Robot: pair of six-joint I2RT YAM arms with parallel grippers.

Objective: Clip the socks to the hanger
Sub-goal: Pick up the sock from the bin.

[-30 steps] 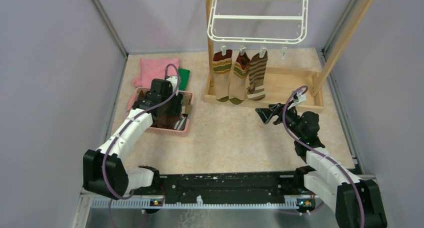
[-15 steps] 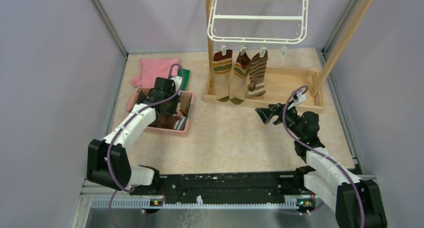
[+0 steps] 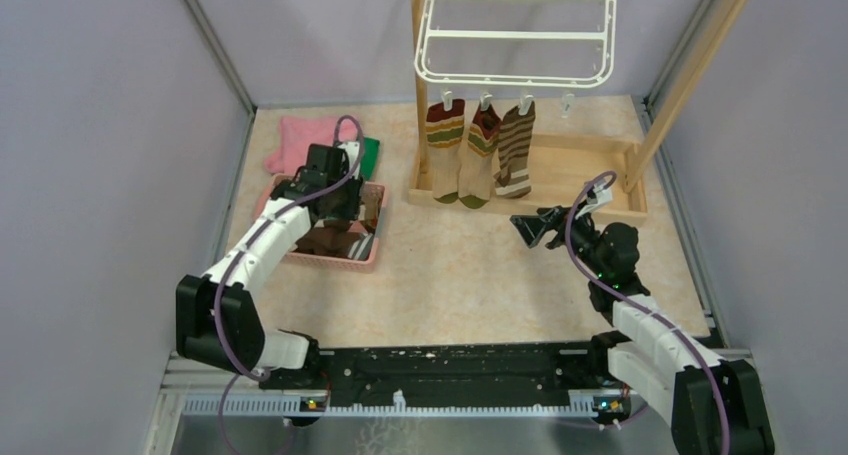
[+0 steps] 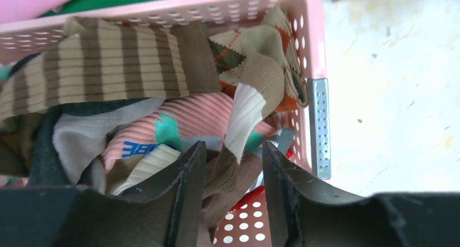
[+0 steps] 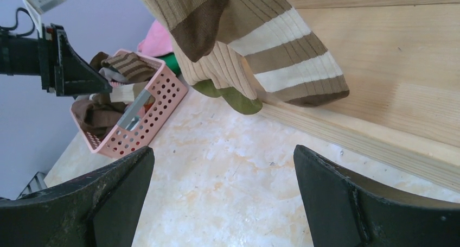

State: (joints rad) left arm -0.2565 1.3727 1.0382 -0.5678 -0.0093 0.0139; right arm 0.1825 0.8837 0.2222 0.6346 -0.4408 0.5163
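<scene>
Left gripper [image 4: 233,146] is inside the pink basket [image 4: 314,51], jaws partway apart around a brown sock [image 4: 225,173]; a firm hold cannot be told. Right gripper [image 5: 222,154] gapes empty, with hung socks [image 3: 480,155] on the hanger [image 3: 520,82] just ahead of it. A weak pinch could drop the sock, or tangled neighbours could lift with it.

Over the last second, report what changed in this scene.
The left end effector shifted toward the far side of the pink perforated plastic basket; brown sock fabric lies between its fingers, grip unclear. The open right end effector, the three striped socks and the white plastic clip hanger holding them stayed put.
</scene>
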